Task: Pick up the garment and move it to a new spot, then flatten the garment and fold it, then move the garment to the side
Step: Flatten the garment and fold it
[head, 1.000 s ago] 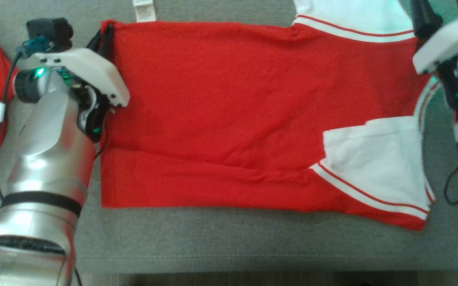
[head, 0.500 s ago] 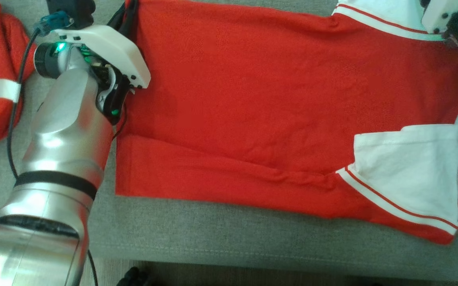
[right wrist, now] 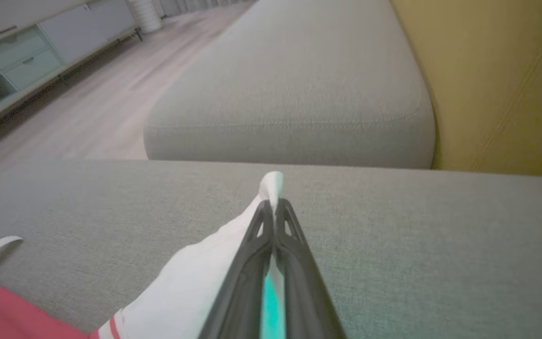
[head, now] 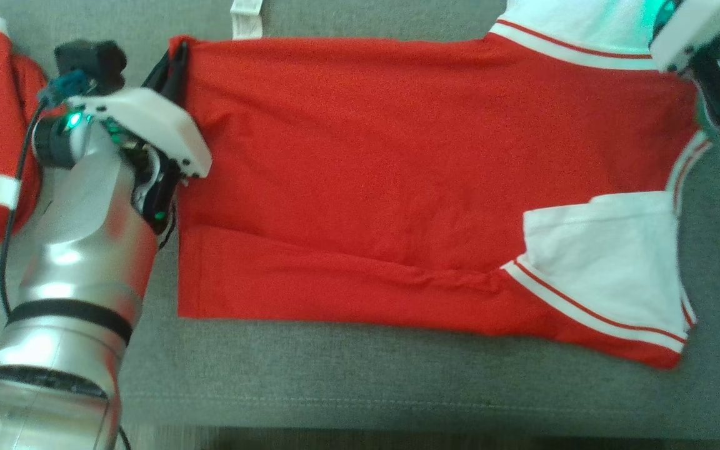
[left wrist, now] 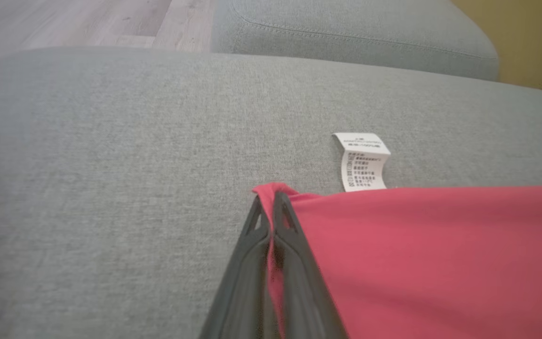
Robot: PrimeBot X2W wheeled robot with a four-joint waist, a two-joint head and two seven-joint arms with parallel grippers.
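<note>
Soft, even light, hardly any shadow. The head view is grainy and slightly smeared — the red garment (head: pixel 366 156) is oversaturated, its weave lost. Glare streaks the silver forearm (head: pixel 79 250) at lower left; a green cast tints the upper right corner. In the right wrist view a teal glow lies between the fingers of the right end effector (right wrist: pixel 274 205), and the edges go soft.

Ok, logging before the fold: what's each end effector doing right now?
Left end effector: closed on a corner of the red and white fabric garment.
Right end effector: closed on its white sleeve.
</note>
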